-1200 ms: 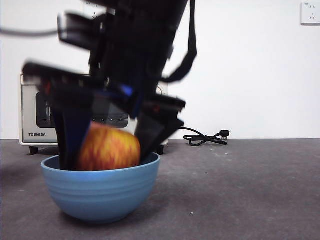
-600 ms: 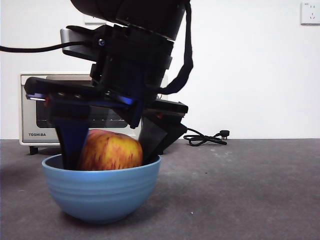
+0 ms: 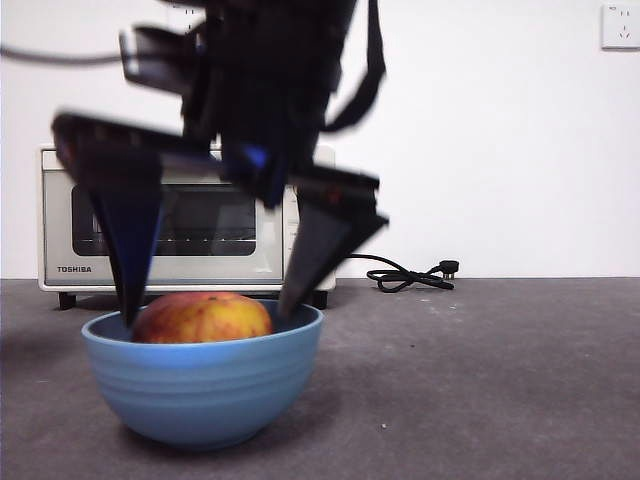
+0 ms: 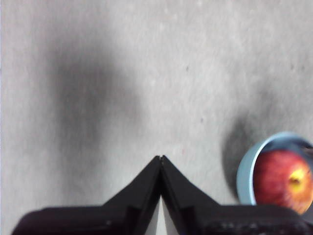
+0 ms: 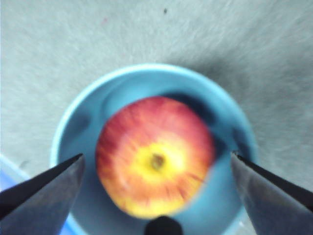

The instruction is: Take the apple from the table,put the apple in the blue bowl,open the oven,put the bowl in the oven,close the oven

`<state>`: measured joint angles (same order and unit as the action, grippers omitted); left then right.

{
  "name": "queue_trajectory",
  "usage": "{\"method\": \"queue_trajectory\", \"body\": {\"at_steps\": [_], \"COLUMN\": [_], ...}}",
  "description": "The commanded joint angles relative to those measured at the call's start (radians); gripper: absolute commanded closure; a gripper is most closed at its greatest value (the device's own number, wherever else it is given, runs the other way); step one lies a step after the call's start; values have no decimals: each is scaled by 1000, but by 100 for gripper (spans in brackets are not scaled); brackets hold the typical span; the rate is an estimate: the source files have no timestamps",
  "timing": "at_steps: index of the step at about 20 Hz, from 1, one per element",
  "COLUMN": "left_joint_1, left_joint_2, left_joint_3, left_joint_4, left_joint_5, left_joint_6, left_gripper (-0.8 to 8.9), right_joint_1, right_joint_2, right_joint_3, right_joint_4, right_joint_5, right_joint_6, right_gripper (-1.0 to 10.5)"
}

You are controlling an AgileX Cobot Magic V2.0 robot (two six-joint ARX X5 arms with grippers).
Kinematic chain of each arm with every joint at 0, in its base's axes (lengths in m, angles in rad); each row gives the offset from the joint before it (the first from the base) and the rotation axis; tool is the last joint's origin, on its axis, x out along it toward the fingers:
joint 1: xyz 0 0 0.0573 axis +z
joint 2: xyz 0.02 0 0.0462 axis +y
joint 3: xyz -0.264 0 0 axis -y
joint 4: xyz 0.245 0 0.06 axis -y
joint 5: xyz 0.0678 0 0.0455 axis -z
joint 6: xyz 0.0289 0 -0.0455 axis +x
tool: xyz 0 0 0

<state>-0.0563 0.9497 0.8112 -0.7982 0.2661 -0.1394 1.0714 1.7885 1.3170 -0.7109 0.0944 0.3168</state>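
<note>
The apple (image 3: 202,318) lies in the bowl (image 3: 200,385), so the first two steps look done — what is left is to open the oven (image 3: 180,220), put the bowl inside and close it. The right gripper (image 3: 205,305) hangs just over the bowl, jaws wide apart and holding nothing. The left gripper (image 4: 161,159) waits aside, jaws pressed together, empty. The bowl stands near the table's (image 3: 480,380) front edge, the oven at the back edge — its door shut — with free room between them.

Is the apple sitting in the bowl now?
Yes. The apple rests inside the blue bowl; the right gripper fingers are spread clear of it.
</note>
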Motion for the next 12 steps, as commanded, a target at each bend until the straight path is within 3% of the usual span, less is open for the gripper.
{"method": "queue_trajectory", "body": {"at_steps": [1,3,4,7,12], "left_joint_1": [-3,-3,-3,-3,-3], "left_joint_2": [2,3,6,49,230], "left_joint_3": [3,3,4,40,250], "left_joint_4": [37,68,86,112,112], "left_joint_5": [24,44,49,48,48], "left_joint_6": [13,12,12,12,12], "left_gripper": [818,818,818,818,818], "right_joint_1": [2,2,2,2,-9], "right_joint_2": [-13,-45,-69,-153,-318], "right_joint_3": [70,100,101,101,92], "right_joint_4": [-72,-107,-120,-199,-307], "right_joint_5": [0,-1,-1,57,303], "right_joint_6": [10,5,6,6,5], "right_gripper": [447,467,541,931,954]}}
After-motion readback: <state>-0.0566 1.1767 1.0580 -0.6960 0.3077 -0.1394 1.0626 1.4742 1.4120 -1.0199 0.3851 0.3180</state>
